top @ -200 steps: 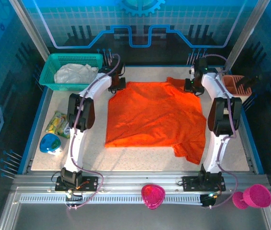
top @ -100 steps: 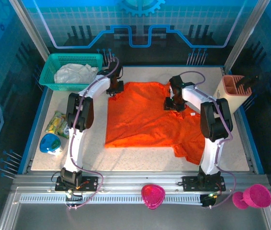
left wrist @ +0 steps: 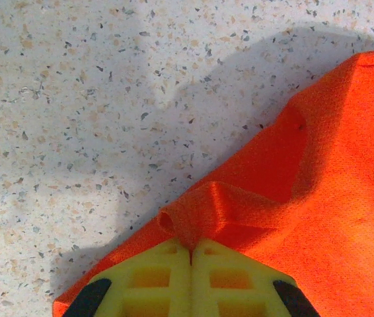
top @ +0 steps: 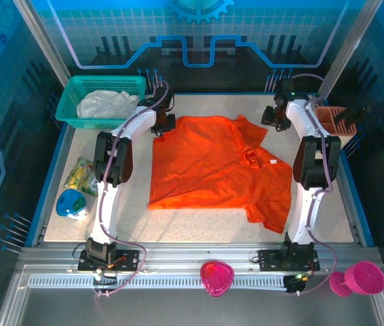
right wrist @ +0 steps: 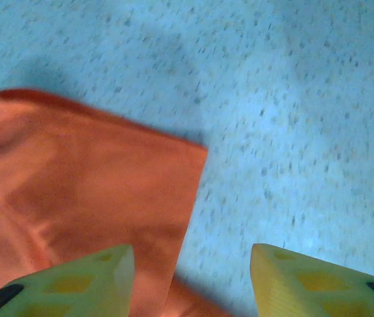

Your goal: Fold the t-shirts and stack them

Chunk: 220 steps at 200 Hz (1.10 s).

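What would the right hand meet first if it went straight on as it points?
Most likely the edge of the orange t-shirt, perhaps the bare table beside it: the open right hand points down at both. Depth is unclear.

One t-shirt (top: 212, 166) lies spread across the middle of the table (top: 199, 221). A second t-shirt (top: 104, 103) sits in a basket (top: 66, 110) at the far left corner; a rack (top: 334, 121) stands at the far right edge.

t-shirts lying out: 1 — orange t-shirt (top: 212, 163) mid-table | teal basket (top: 66, 114) sitting far left: 1 | arms reaching far: 2 — left arm (top: 114, 159), right arm (top: 314, 166) | brown holder (top: 334, 121) standing far right: 1
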{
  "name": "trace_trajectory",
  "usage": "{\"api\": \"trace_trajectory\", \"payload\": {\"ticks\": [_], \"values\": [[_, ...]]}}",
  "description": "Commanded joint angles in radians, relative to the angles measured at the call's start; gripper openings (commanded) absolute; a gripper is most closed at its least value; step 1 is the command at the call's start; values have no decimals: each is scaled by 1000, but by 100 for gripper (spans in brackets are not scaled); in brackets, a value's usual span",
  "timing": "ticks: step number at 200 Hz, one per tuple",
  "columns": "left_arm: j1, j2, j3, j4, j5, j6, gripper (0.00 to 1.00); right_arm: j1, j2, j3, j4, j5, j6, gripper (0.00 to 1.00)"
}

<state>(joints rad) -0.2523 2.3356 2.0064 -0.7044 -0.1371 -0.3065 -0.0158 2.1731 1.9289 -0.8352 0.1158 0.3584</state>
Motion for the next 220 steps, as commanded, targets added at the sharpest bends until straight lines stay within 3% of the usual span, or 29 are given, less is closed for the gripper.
{"api": "trace_trajectory", "payload": {"ticks": [1, 37, 99, 159, 185, 220], "values": [[5, -34, 3, -8, 35, 30, 0, -7, 134, 142, -119, -29, -22, 50], [5, -25, 10, -14, 48, 38, 0, -9, 313, 377, -234, -30, -24, 47], [5, -19, 7, -10, 56, 41, 0, -6, 321, 303, -199, -29, 5, 43], [4, -10, 2, -5, 74, 35, 0, -3, 471, 478, -245, -58, 25, 39], [4, -5, -3, -1, 80, 37, 0, 5, 525, 545, -279, -73, 29, 35], [4, 1, -4, -1, 85, 38, 0, 16, 529, 544, -277, -70, 31, 21]]}}
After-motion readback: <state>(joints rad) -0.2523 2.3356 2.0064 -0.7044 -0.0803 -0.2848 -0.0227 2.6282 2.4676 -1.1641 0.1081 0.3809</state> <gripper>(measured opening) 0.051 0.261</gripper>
